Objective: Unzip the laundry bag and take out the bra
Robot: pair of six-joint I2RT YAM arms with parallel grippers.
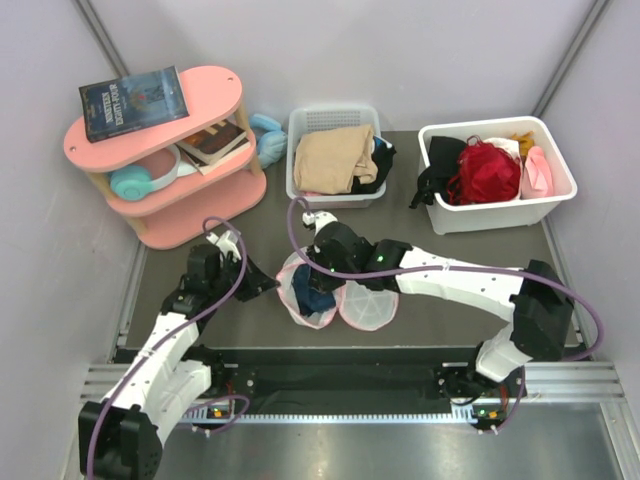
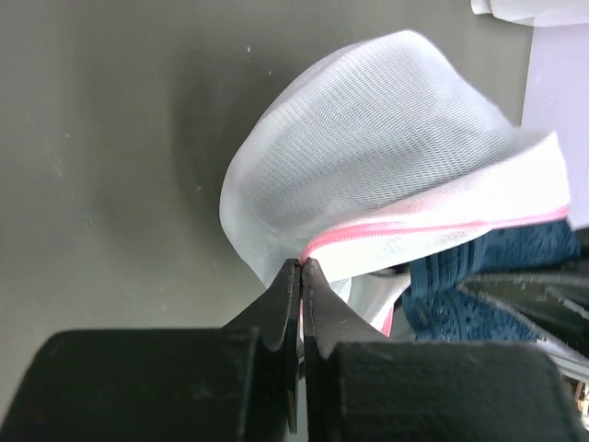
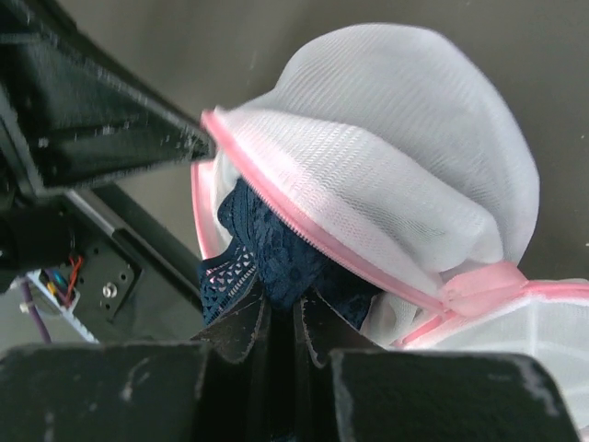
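The small round white mesh laundry bag (image 1: 366, 306) with pink zipper trim lies unzipped on the dark grey table (image 1: 450, 245), between the two arms. The left gripper (image 2: 301, 269) is pinched fully closed on the bag's pink rim. The right gripper (image 3: 281, 308) is clamped tight on the dark navy-blue lace bra (image 3: 267, 244), which sits in the bag's open mouth, partly poking out

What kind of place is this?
Likely a staged laundry corner in a robot test booth: white bins of clothes, a pink shelf with books, and a mesh laundry bag.
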